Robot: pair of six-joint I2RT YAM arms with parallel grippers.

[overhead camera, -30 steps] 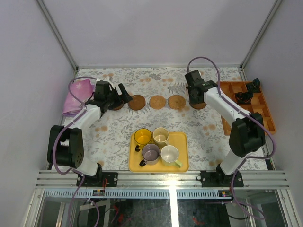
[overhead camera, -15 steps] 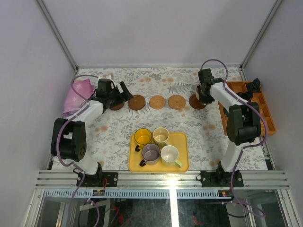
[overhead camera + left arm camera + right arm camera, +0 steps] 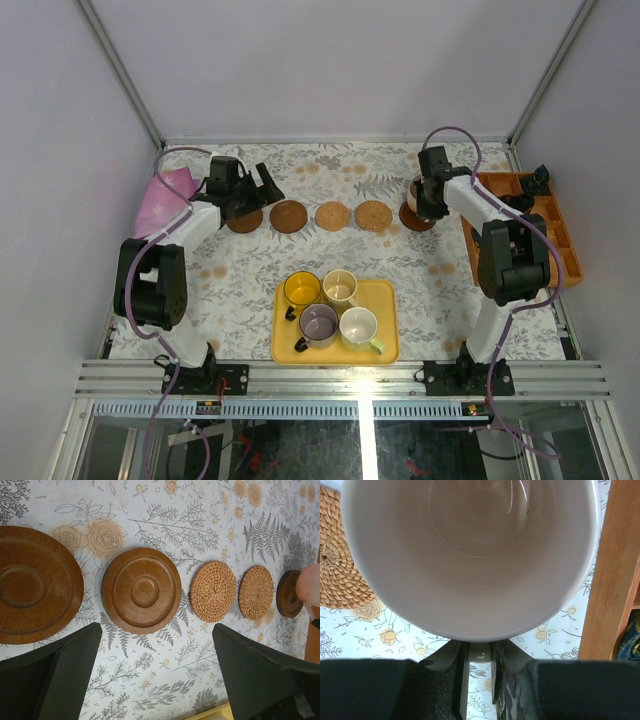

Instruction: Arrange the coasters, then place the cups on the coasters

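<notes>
Five coasters lie in a row across the far table: dark brown (image 3: 245, 221) (image 3: 30, 585), dark brown (image 3: 289, 216) (image 3: 141, 590), tan woven (image 3: 332, 215) (image 3: 213, 591), tan woven (image 3: 373, 214) (image 3: 256, 592) and dark brown (image 3: 412, 219) (image 3: 287, 594). My right gripper (image 3: 431, 196) (image 3: 480, 655) is shut on the handle of the pink cup (image 3: 419, 188) (image 3: 470, 545), over the rightmost coaster; whether it rests there I cannot tell. My left gripper (image 3: 258, 194) (image 3: 156, 630) hangs open and empty above the two left coasters. The yellow (image 3: 301, 289), cream (image 3: 339, 287), purple (image 3: 318, 323) and pale green (image 3: 358, 327) cups stand on a yellow tray (image 3: 385, 300).
An orange divided tray (image 3: 560, 235) (image 3: 612, 570) with small black objects lies close to the right of the pink cup. A pink cloth (image 3: 165, 200) lies at the far left. The cage's posts and walls ring the table.
The right wrist has swung round and is lowering the pink cup over the rightmost coaster. The left gripper, still open, has drawn back from the leftmost coaster toward the far edge.
</notes>
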